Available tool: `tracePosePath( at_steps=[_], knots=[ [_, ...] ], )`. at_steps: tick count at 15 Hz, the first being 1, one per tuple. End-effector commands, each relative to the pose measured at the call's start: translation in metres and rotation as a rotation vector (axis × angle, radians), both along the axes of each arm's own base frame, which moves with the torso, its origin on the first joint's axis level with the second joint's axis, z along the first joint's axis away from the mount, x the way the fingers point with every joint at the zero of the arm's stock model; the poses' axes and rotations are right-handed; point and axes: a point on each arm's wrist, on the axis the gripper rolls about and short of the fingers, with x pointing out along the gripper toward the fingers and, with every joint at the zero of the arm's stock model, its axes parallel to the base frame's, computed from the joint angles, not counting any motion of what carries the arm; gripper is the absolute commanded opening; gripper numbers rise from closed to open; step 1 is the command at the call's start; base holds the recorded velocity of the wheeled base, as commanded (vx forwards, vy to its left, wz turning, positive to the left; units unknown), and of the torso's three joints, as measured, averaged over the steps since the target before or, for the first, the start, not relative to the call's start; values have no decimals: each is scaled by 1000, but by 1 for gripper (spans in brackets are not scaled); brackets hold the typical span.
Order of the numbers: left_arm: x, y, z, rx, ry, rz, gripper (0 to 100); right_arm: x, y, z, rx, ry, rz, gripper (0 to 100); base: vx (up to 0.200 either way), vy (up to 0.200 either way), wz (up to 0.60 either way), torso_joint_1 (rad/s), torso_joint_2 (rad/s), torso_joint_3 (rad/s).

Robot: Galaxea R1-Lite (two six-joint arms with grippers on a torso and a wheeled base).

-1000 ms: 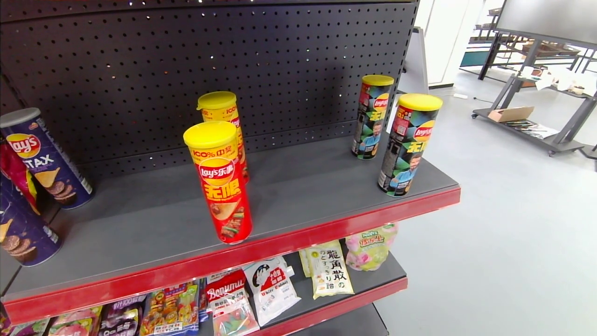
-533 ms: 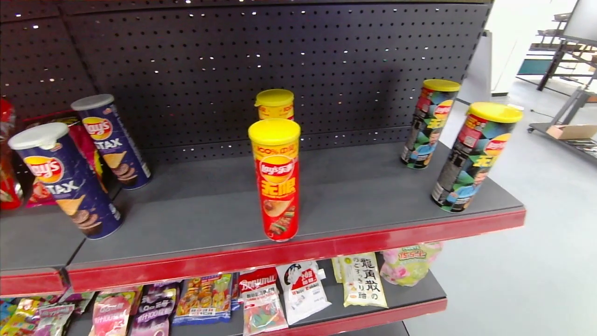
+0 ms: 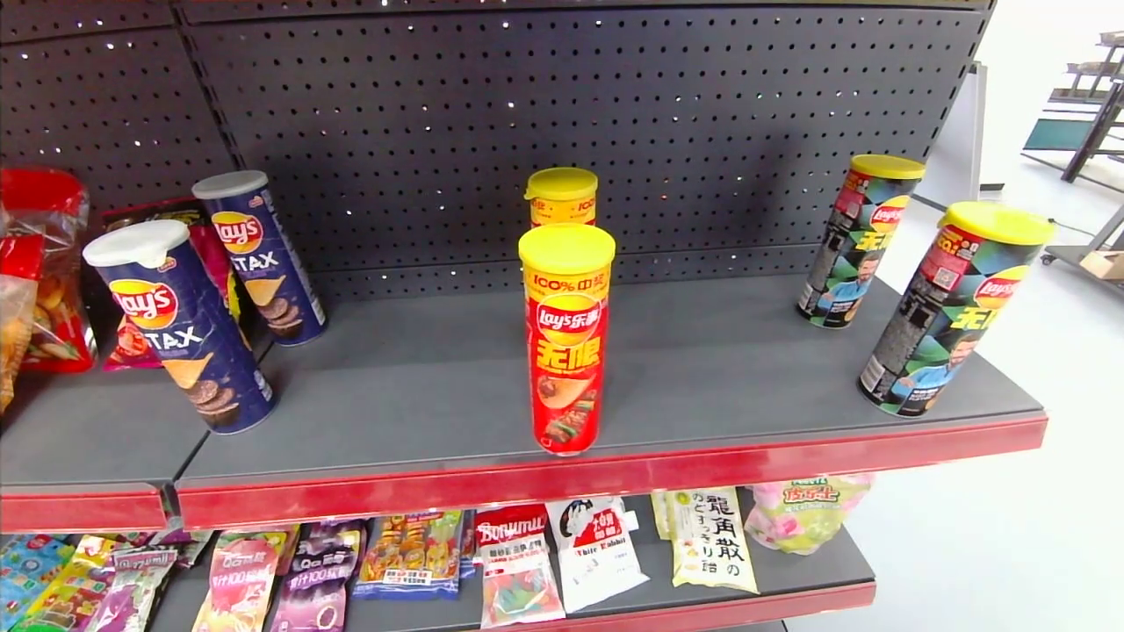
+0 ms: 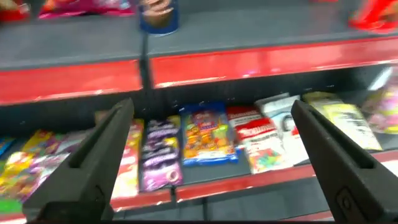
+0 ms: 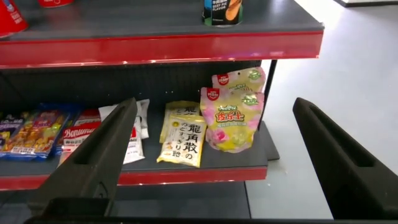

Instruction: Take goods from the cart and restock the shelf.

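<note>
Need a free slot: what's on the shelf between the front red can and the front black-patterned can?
Nothing. In the head view the shelf is bare grey board from the red can to the black-patterned can.

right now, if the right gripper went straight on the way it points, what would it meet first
Most likely the pink and green bag on the lower shelf, centred ahead of the right gripper; depth is hard to judge.
</note>
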Motion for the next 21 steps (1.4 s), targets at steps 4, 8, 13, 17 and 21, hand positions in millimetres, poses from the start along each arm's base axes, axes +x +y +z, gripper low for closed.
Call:
tracePosePath(
  at_steps=[4, 8, 13, 17, 21],
  knots=[
    [-4, 2, -2, -43, -54, 38, 100, 6, 3, 88, 57, -65, 161, 100, 0, 0, 0, 0, 0, 0],
    [-4, 2, -2, -50, -62, 40, 100, 91, 13, 179, -68, 60, 339, 100, 0, 0, 0, 0, 0, 0],
    [-4, 3, -1, -55, -64, 43, 100, 162, 65, 168, -81, 241, 631, 100, 0, 0, 0, 0, 0, 0],
    [-4, 3, -1, -55, -63, 41, 100, 185, 93, 153, -65, 294, 711, 100, 0, 0, 0, 0, 0, 0],
    [-4, 3, -1, -55, -64, 43, 100, 190, 110, 141, -55, 353, 770, 100, 0, 0, 0, 0, 0, 0]
  ],
)
